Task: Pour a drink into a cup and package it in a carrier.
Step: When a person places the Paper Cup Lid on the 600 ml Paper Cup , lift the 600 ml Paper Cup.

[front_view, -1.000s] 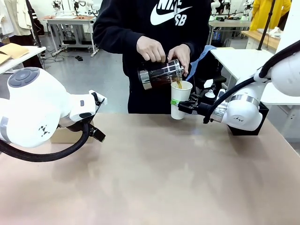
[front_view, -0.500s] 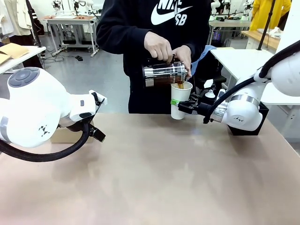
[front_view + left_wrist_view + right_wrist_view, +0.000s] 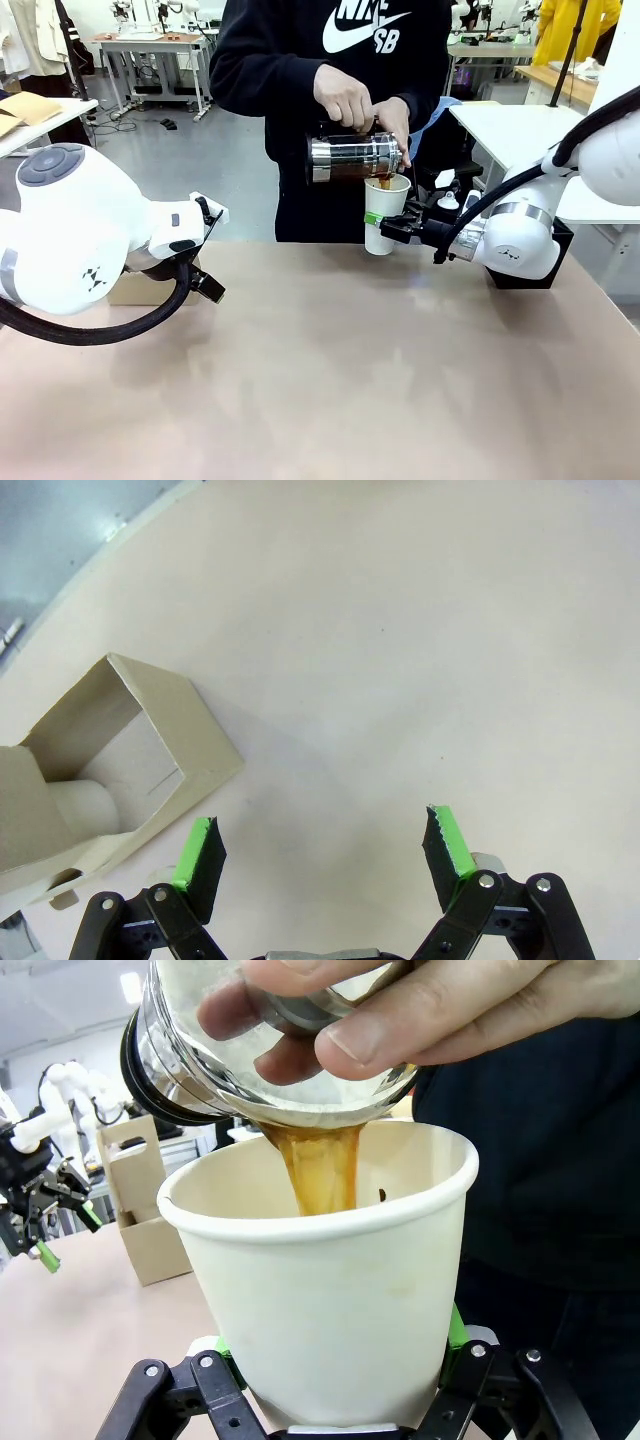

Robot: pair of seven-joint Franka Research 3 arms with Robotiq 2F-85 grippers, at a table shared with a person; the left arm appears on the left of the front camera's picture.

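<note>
My right gripper [image 3: 386,229] is shut on the cup [image 3: 385,210], a white paper cup [image 3: 330,1300] held upright above the table's far edge. A person's hands [image 3: 345,97] hold a clear glass carafe [image 3: 352,157] on its side over the cup's rim. The brown drink [image 3: 320,1172] streams from the carafe [image 3: 270,1060] into the cup. My left gripper [image 3: 325,852] hangs open over bare table at the left, beside the brown cardboard carrier [image 3: 110,760]. In the front view the carrier [image 3: 135,291] is mostly hidden behind my left arm.
A black box [image 3: 525,272] stands behind my right arm at the table's right edge. The tan table [image 3: 330,380] has free room across its middle and front. A white table [image 3: 505,125] stands behind at the right.
The person has lifted the carafe's base until it lies about level, and shifted slightly right; the pour continues. Both arms and the cup have stayed still.
</note>
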